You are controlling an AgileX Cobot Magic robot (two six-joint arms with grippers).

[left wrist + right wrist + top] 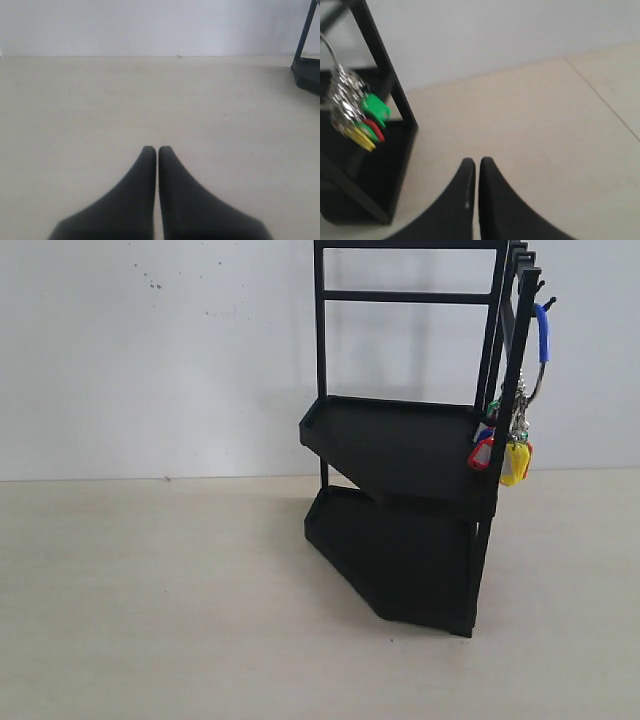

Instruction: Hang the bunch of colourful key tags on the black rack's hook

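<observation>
Black left hand (157,150) and right hand (477,161) are both pinched closed on nothing, pointing out across the worktop (75,100). Key bunch (510,440) is dangling off the hook (547,304) on the rack (400,450).

I see the black rack (410,540) standing on the pale table (150,590). The colourful key tag bunch (516,440) hangs from a hook (543,304) on its right frame, blue sleeve (541,332) uppermost. The red tag (481,454) and yellow tag (515,462) are level with the upper tray (395,440).
</observation>
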